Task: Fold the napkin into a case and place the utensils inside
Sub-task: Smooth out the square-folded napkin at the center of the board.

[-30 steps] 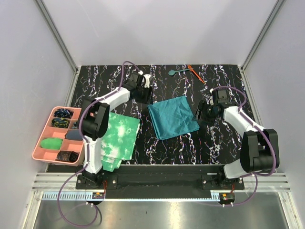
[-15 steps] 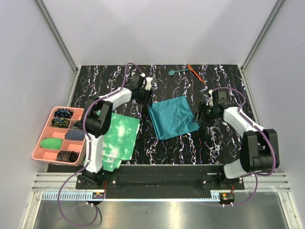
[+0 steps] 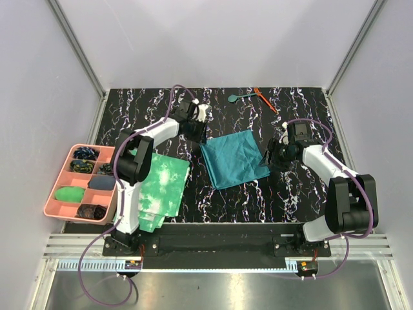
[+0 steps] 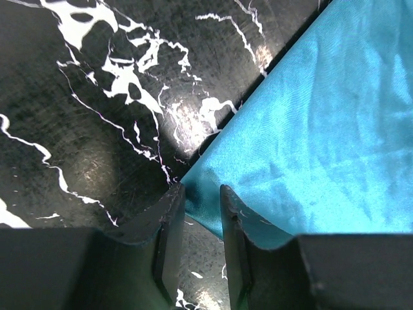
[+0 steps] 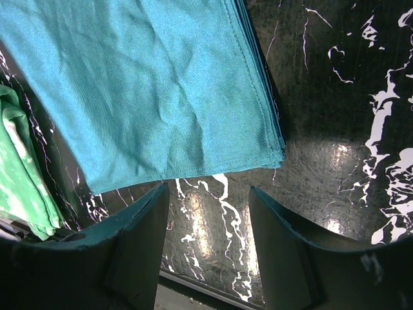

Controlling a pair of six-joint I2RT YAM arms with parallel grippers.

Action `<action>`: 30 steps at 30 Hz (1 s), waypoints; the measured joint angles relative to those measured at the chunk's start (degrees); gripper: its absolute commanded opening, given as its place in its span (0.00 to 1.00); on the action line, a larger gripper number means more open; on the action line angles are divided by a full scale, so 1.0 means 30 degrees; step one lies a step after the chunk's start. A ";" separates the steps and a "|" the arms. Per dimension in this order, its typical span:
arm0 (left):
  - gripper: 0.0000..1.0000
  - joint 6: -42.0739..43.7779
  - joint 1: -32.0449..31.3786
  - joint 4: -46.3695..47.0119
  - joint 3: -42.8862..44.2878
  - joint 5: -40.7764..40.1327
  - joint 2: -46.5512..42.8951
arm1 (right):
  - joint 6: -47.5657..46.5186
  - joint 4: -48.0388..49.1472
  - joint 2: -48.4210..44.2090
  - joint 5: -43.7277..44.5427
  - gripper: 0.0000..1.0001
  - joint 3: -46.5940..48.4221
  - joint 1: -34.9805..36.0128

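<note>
The dark teal napkin (image 3: 233,159) lies flat, folded in layers, mid-table; it also shows in the left wrist view (image 4: 322,129) and the right wrist view (image 5: 142,84). No case shape is seen. My left gripper (image 3: 197,131) is at its far-left corner; in its wrist view the left gripper (image 4: 202,190) has its jaws narrowly apart with the cloth corner between the tips. My right gripper (image 3: 271,158) is open beside the napkin's right corner; in its wrist view the right gripper (image 5: 210,194) sits over bare table just short of the napkin's edge. The teal spoon (image 3: 240,97) and orange-red stick (image 3: 264,99) lie at the back.
Green-and-white tie-dye cloths (image 3: 158,187) lie stacked left of the napkin and show in the right wrist view (image 5: 19,168). A pink compartment tray (image 3: 58,197) with small items sits off the table's left edge. Grey walls enclose the black marbled table (image 3: 303,194).
My left gripper has moved a little right and down onto the napkin's far-left corner. My right gripper has stayed beside the napkin's right corner. The napkin has not moved.
</note>
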 measured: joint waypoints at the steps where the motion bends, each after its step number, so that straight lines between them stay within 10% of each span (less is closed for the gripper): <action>1: 0.32 0.0015 0.0000 -0.0051 0.0007 0.0029 0.0073 | 0.0000 0.0007 0.0000 0.0000 0.61 0.0000 0.0000; 30: 0.47 -0.1253 0.0036 -0.1319 -0.0597 -0.1880 -0.0765 | -0.0029 0.0095 0.1180 -0.0146 0.62 -0.0452 -0.0284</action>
